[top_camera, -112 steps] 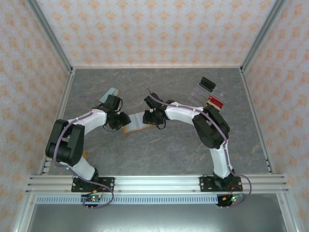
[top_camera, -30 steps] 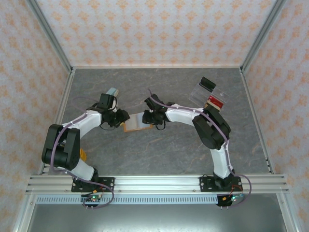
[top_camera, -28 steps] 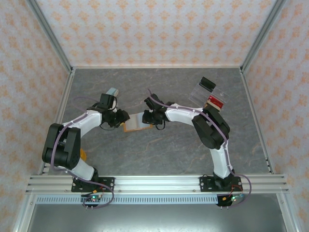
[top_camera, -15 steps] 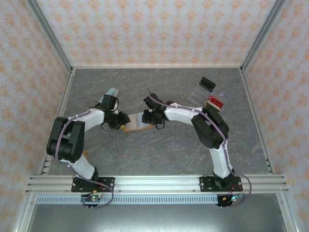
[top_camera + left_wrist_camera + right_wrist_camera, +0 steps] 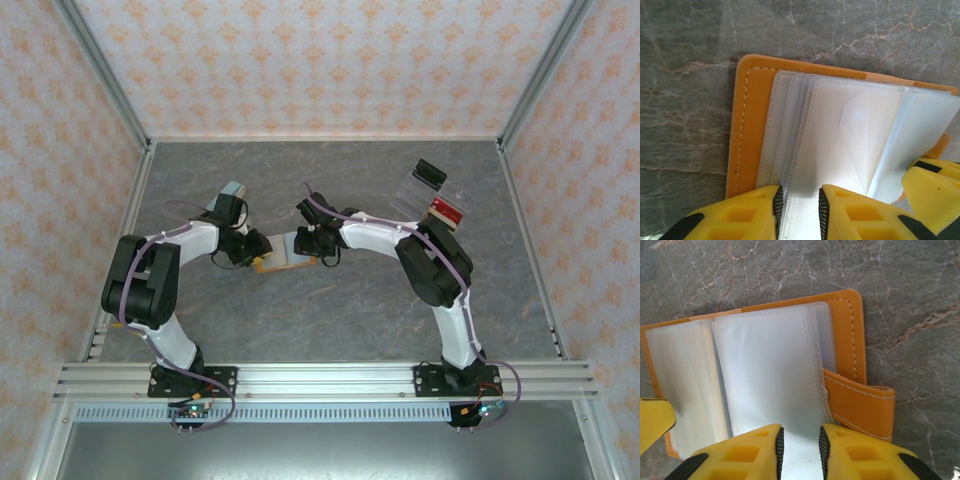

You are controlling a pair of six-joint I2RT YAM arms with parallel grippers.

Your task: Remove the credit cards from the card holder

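Note:
The card holder (image 5: 283, 254) lies open on the table, an orange folder with pale see-through pockets (image 5: 840, 135). My left gripper (image 5: 798, 200) stands over its left page, jaws a little apart, tips down at the pocket sheets with nothing gripped. Over the right page, beside the orange strap (image 5: 860, 405), my right gripper (image 5: 800, 440) has its jaws narrowly open and holds nothing. From above, the left gripper (image 5: 258, 248) and right gripper (image 5: 308, 246) flank the holder. The pockets I see look pale. One reddish credit card (image 5: 447, 211) lies at the far right.
A clear plastic tray (image 5: 428, 193) sits at the back right with a black block (image 5: 430, 172) behind it. A pale-blue box (image 5: 231, 191) lies behind the left arm. The right gripper's yellow finger (image 5: 932, 187) shows at the holder's right edge.
The left arm's elbow has swung inward and its gripper has settled closer onto the left page, jaws narrowing a little. The right gripper and the holder have stayed put.

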